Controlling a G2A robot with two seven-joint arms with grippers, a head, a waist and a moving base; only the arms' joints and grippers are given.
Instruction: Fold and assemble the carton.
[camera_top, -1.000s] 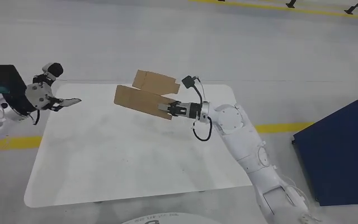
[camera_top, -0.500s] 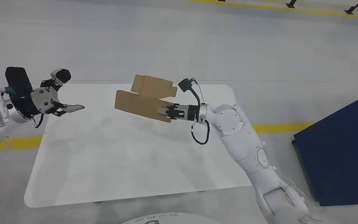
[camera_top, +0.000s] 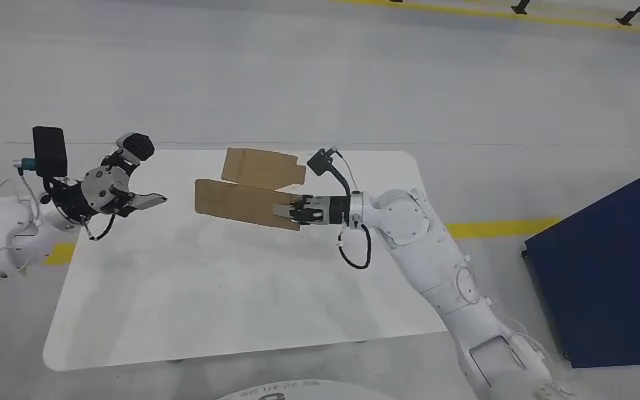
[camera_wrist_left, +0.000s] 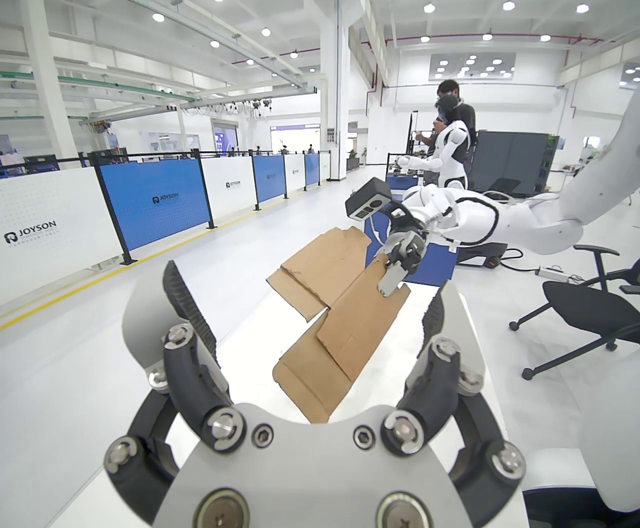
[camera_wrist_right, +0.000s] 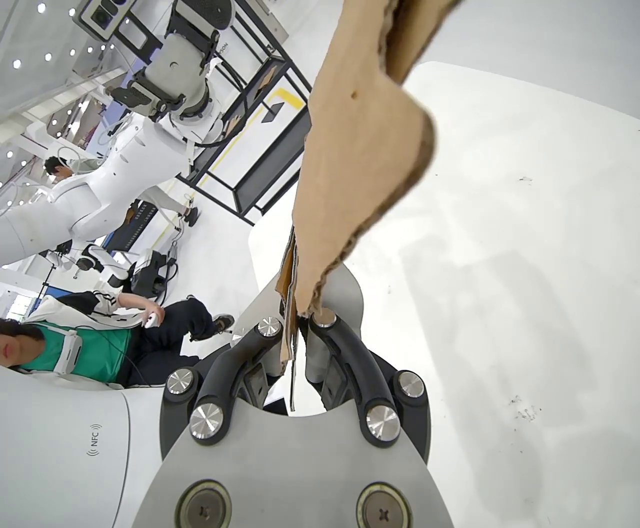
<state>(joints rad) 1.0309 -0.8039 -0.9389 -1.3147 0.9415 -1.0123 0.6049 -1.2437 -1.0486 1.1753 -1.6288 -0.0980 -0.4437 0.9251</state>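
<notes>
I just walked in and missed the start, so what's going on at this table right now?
The robot's right hand is shut on one edge of a flattened cardboard carton, holding it over the far side of the white table. The left hand is open near the table's left edge, facing the carton without touching it. The carton is flat, with no folding done yet.

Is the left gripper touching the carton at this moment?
Apart. The top view shows bare table between the left gripper and the carton's nearest edge. In the left wrist view the gripper is open, with the carton lying farther off.
</notes>
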